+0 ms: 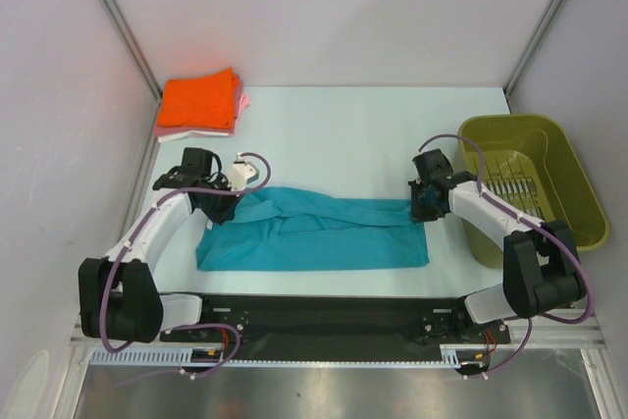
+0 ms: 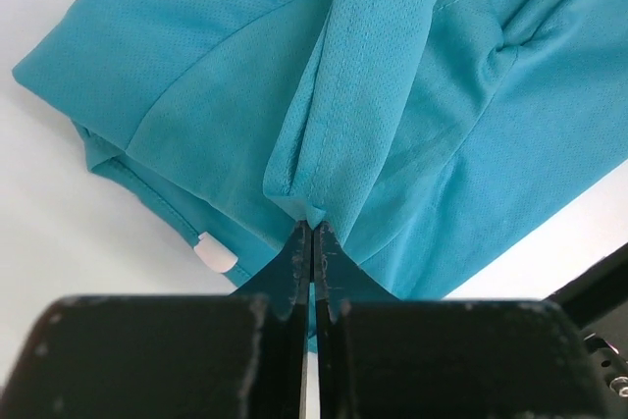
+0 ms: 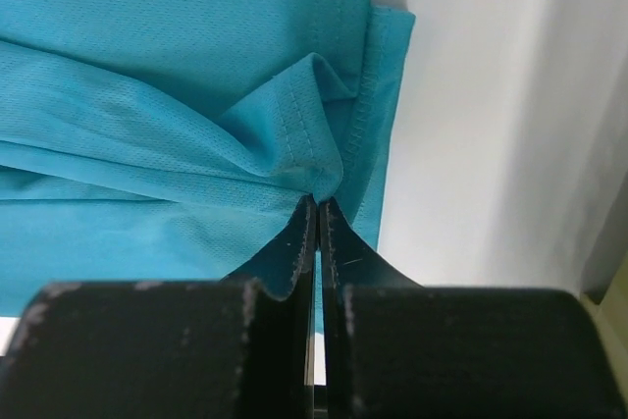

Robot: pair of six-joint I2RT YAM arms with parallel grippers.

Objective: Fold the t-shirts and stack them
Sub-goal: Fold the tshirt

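A teal t-shirt [image 1: 314, 233] lies across the middle of the table, folded into a long band. My left gripper [image 1: 224, 205] is shut on its far left edge; the left wrist view shows the pinched fold of teal cloth [image 2: 324, 125] at the fingertips [image 2: 312, 228]. My right gripper [image 1: 424, 205] is shut on the shirt's far right corner; the right wrist view shows the hemmed cloth [image 3: 196, 134] bunched at the tips [image 3: 319, 201]. A stack of folded shirts, orange [image 1: 199, 99] on top of pink and white [image 1: 211, 131], sits at the back left.
An olive-green plastic basket [image 1: 569, 179] stands at the right edge of the table, close behind my right arm. White walls with metal posts enclose the back and sides. A small white tag [image 2: 214, 254] shows on the teal shirt.
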